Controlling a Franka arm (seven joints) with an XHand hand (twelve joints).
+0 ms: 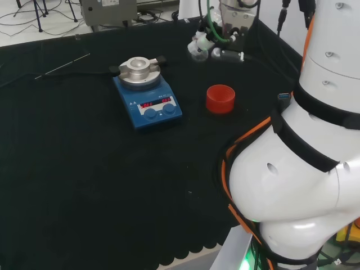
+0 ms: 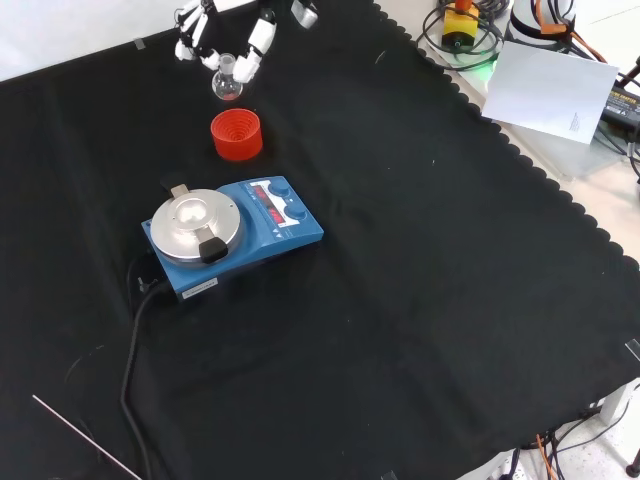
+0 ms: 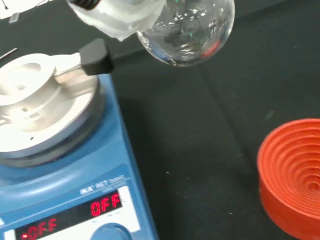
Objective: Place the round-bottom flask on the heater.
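Note:
A clear round-bottom flask [image 2: 227, 84] hangs in the air, held by its neck in my hand [image 2: 222, 35], whose fingers curl round it. In the front view it hovers just beyond the red ribbed ring stand [image 2: 237, 135]. The head view shows the flask [image 1: 197, 51] and hand [image 1: 222, 42] far back, right of the heater. The blue heater [image 2: 232, 235] carries a round metal block [image 2: 194, 222] with a hollow on top, and its red display is lit. In the wrist view the flask's bulb [image 3: 187, 30] floats close by, with the heater's block [image 3: 37, 107] and the red stand [image 3: 292, 175] below.
A black cable [image 2: 133, 340] runs from the heater toward the cloth's near edge in the front view. A thin metal rod [image 2: 85, 437] lies on the cloth at the lower left there. White paper [image 2: 555, 85] and cables lie off the cloth's right edge.

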